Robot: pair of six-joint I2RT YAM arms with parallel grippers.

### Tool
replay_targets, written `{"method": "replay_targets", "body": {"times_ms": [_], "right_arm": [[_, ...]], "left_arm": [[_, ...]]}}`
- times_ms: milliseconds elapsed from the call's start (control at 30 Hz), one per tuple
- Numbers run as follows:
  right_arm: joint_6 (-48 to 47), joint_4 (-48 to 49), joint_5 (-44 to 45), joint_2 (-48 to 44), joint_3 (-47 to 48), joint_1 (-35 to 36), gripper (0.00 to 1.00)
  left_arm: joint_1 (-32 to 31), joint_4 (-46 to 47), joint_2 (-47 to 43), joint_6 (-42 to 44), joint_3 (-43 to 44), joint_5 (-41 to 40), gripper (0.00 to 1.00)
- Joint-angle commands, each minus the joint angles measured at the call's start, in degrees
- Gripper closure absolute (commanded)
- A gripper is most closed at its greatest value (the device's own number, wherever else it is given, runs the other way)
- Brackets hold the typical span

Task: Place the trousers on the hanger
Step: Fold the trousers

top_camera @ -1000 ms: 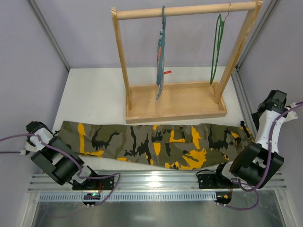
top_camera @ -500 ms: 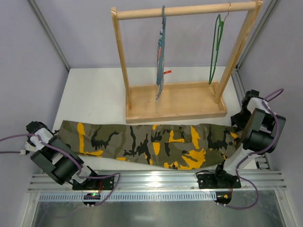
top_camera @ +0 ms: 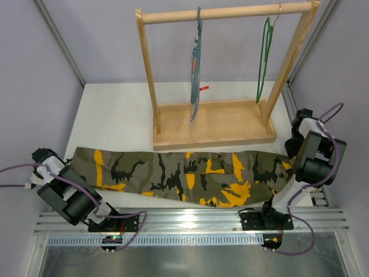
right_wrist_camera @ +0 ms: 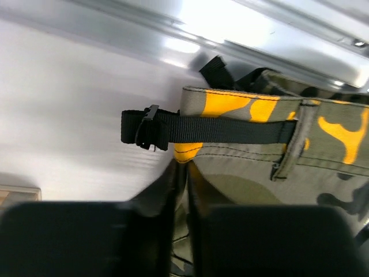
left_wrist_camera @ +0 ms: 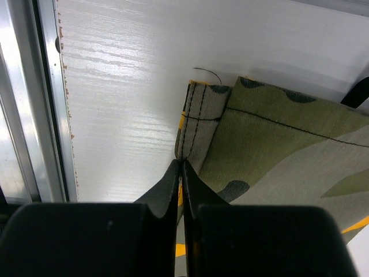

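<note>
Since a second ago, the right arm has been brought down onto the waistband end of the trousers (top_camera: 190, 176). These are otherwise unmoved and are laid flat across the table (top_camera: 115, 115), in front of the wooden rack (top_camera: 213, 124). The hanger (top_camera: 263, 60) is hung from the rack's top bar at the right, well apart from the cloth. Just below the black strap (right_wrist_camera: 213, 128), the right gripper (right_wrist_camera: 181, 173) is seen with its jaws drawn almost together on the waistband edge. That wrist view is blurred, so only a thin bite can be supposed. At the far end the left gripper (left_wrist_camera: 180, 173) is closed fully on a hem corner. Both holds are taken at the very edge, so the fabric could be pulled free once its weight is lifted. If one end is dropped, the cloth may be dragged against the rack. The hanger could also be knocked swinging or unhooked, since it is held only by its slim hook.
</note>
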Motion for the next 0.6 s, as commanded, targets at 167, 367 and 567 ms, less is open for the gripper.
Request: {"method": "replay_targets", "body": {"times_ms": [167, 367, 567], "right_arm": [[1.98, -1.17, 14.11, -8.28, 1.46, -0.22, 0.96], [1.54, -2.14, 16.49, -6.62, 4.09, -0.23, 0.96], [0.14, 0.31, 14.22, -3.98, 4.27, -0.58, 0.96]], "left_arm": [[0.72, 2.51, -0.89, -0.26, 1.26, -4.41, 1.0], [0.54, 2.69, -0.71, -0.17, 1.26, -4.32, 0.99], [0.72, 3.83, -0.89, 0.53, 1.09, -2.31, 0.99]]}}
